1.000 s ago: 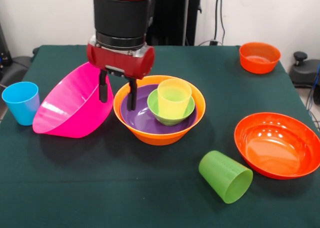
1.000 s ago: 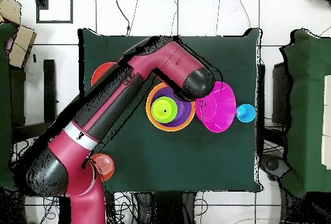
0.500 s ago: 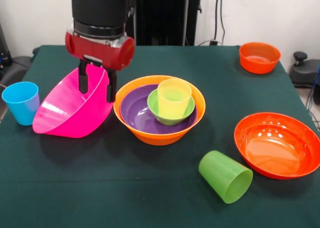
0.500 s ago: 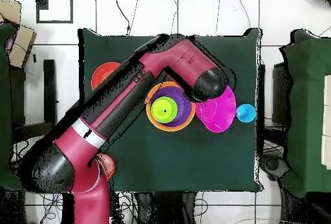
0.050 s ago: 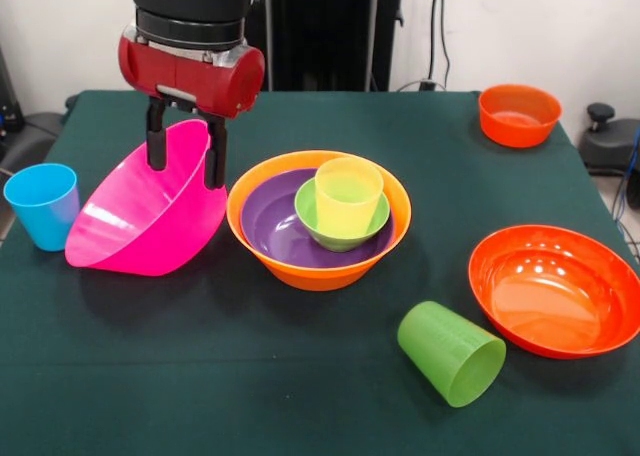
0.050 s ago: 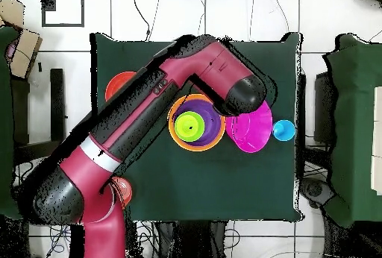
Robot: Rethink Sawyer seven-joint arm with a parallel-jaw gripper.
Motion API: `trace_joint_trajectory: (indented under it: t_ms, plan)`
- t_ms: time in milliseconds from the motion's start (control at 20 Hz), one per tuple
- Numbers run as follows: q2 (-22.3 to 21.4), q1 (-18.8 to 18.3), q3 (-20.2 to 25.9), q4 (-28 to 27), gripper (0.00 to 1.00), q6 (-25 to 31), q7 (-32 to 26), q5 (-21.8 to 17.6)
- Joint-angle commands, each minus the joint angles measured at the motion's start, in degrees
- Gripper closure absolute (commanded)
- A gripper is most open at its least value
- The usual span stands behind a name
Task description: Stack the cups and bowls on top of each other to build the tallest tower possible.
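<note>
Dark green cloth covers the table (image 5: 300, 396); white wall behind in front view, white tiled floor (image 6: 224, 16) around it in overhead view.

Counts in front view: 6 bowls, 3 cups, 1 arm w/ claw.

Claw (image 5: 181, 156) hangs over the pink bowl (image 5: 140, 221), spread wide, nothing between its fingers (image 5: 156, 146). Both fingers hang above the bowl, near the high rim. Contact w/ the rim: can't tell. Pink bowl is tilted, mouth facing up and toward the camera, directly under the claw.

Tower (image 5: 320, 221) sits just beside the claw, to the picture's right in front view: large orange bowl (image 5: 320, 266) w/ purple bowl (image 5: 275, 231) inside, small green bowl (image 5: 325, 231) in that, yellow cup (image 5: 348, 196) upright on top. Its rim is near the pink bowl.

Blue cup (image 5: 42, 204) upright on the claw's other side, past the pink bowl, at the table edge.

Green cup (image 5: 450, 354) on its side, well apart from the claw, near the front edge. Wide red-orange bowl (image 5: 555, 291) next to it. Small orange bowl (image 5: 518, 114) at the far corner, well apart.

Overhead view: arm (image 6: 149, 113) crosses the table and hides the claw.
</note>
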Motion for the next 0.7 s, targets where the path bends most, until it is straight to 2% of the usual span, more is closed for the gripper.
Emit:
trace_joint_trajectory:
  t_ms: [50, 150, 400, 700]
  plan:
    - [3.20, -0.79, 3.20, -3.90, 0.00, -4.41, 7.56, 2.00]
    - [2.27, -0.60, 7.39, -3.99, 0.00, -3.57, 5.00, -3.40]
    - [0.48, -0.31, 11.99, 3.62, 0.00, -4.02, -9.60, -5.05]
    - [-2.48, 3.83, 18.32, 13.66, 0.00, -2.79, -20.10, -5.09]
